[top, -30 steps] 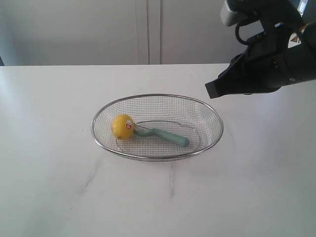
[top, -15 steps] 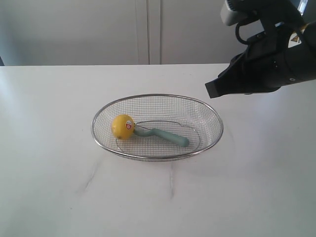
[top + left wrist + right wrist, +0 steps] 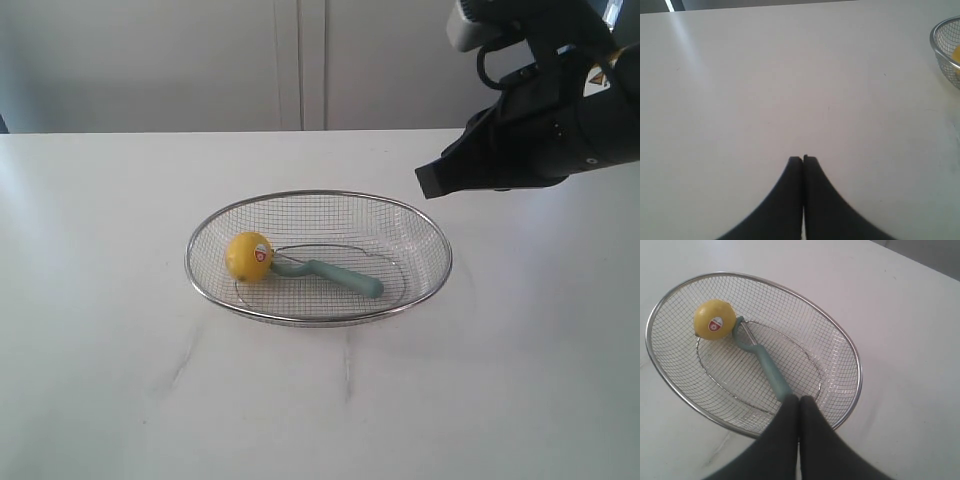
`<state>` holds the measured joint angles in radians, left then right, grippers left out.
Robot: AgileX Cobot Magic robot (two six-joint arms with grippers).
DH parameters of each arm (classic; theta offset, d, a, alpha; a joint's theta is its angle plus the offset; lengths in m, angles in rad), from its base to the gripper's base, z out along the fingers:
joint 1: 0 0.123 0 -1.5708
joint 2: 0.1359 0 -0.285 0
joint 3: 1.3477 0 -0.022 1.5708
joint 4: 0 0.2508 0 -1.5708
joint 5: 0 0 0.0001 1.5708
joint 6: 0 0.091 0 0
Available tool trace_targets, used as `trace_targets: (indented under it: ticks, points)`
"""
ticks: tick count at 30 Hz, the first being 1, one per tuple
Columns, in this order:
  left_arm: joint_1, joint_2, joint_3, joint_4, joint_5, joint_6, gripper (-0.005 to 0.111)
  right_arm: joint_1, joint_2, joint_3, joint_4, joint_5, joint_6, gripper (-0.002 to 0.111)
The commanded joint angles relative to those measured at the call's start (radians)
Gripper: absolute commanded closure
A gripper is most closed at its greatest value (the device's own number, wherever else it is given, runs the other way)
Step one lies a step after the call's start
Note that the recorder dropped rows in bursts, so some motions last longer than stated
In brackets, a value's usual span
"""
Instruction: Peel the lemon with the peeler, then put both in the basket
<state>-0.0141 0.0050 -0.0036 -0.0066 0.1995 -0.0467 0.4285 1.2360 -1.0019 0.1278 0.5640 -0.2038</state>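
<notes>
Reads as a robotics lab bench, not a real kitchen. Evidence: a bulky black robot arm (image 3: 560, 130) hangs over the far right of a plain white tabletop (image 3: 100, 390). The kitchen items look like test props: one wire-mesh basket (image 3: 320, 192) mid-table with a lemon (image 3: 248, 256) and a peeler (image 3: 340, 276) in it. The far side is a flat pale grey wall (image 3: 150, 60) with vertical panel seams (image 3: 301, 60). Cabinet doors or wall panelling, can't tell. Even indoor lighting.

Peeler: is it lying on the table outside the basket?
No, the peeler lies inside the basket, its head against the lemon.
</notes>
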Motion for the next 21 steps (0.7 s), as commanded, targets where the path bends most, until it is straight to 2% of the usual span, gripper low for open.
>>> trace_targets:
  ticks: [1, 15, 21]
  points:
    - [0.003, -0.005, 0.004, -0.010, 0.003, 0.001, 0.106, 0.002, -0.007, -0.002, -0.002, -0.012, -0.002, 0.108]
    - [0.003, -0.005, 0.004, -0.010, 0.003, 0.001, 0.106, 0.002, -0.009, -0.002, 0.003, -0.012, -0.002, 0.108]
    - [0.003, -0.005, 0.004, -0.010, 0.003, 0.001, 0.106, 0.002, -0.113, -0.002, 0.003, -0.010, -0.002, 0.108]
